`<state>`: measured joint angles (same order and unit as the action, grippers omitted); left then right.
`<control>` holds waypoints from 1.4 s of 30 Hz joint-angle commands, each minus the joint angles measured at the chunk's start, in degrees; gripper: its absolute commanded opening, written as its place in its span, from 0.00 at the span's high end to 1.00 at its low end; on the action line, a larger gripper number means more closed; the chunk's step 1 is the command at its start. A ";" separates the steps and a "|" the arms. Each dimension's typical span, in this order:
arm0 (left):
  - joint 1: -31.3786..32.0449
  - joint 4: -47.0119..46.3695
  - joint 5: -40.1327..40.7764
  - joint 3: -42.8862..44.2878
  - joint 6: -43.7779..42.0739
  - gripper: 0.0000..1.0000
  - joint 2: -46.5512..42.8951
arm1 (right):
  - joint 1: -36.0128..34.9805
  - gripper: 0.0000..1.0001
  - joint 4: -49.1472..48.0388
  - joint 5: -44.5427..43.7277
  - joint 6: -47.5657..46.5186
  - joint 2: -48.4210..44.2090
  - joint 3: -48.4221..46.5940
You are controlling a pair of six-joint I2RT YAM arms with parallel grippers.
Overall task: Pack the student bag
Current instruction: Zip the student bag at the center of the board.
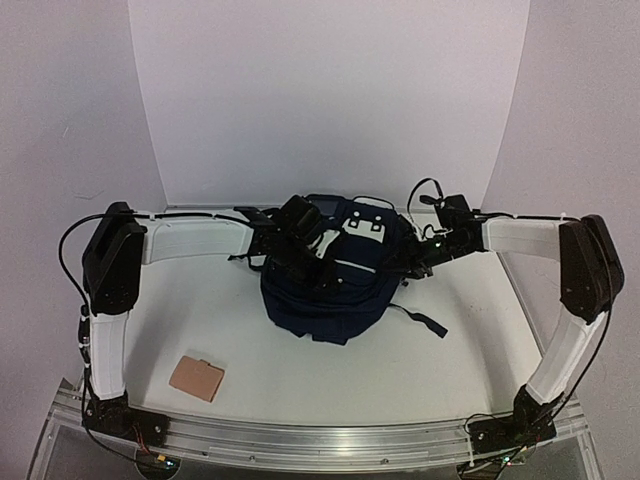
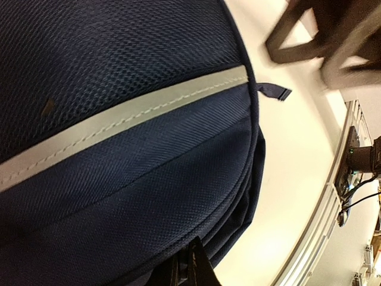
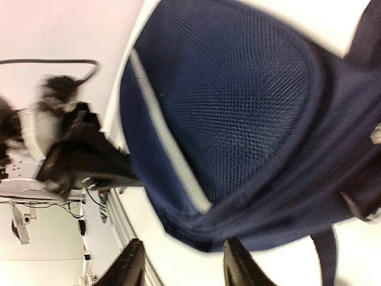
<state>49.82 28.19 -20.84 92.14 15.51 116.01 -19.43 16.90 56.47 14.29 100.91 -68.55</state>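
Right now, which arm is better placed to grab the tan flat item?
Left, probably. The tan flat item lies near its base, with the backpack between it and the open right pincer. The left pincer, shut at the backpack, must back off first.

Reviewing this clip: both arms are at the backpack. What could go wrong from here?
1. The right gripper is open at the student bag and holds nothing. Only the shut left gripper may be steadying the bag, so it could slump or slide.
2. The loose strap trails on the table and might snag.
3. The tan item lies far from the bag.
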 commanded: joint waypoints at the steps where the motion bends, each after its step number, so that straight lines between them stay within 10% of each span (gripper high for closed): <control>1: 3.31 -3.22 -3.55 7.41 0.60 1.00 3.97 | -2.62 0.65 -5.16 -2.73 1.99 5.06 -0.34; 15: 7.52 -5.60 -2.58 20.38 2.38 1.00 13.23 | -6.95 0.84 -20.36 -0.25 14.08 5.58 0.20; 19: 7.80 -3.34 -2.26 21.29 0.91 0.93 13.33 | -4.73 0.71 -19.95 -0.24 13.52 3.32 0.03; 27: 7.75 -0.88 -1.50 17.78 -1.00 0.50 6.57 | 0.59 0.44 -4.45 -4.38 1.03 -4.12 -1.10; 42: 1.46 -5.53 8.76 4.72 8.92 0.37 -7.66 | -10.21 0.47 1.73 -23.57 -13.82 -14.71 8.01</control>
<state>52.65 25.15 -17.59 98.79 22.08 113.52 -26.96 17.33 40.57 6.53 86.13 -61.69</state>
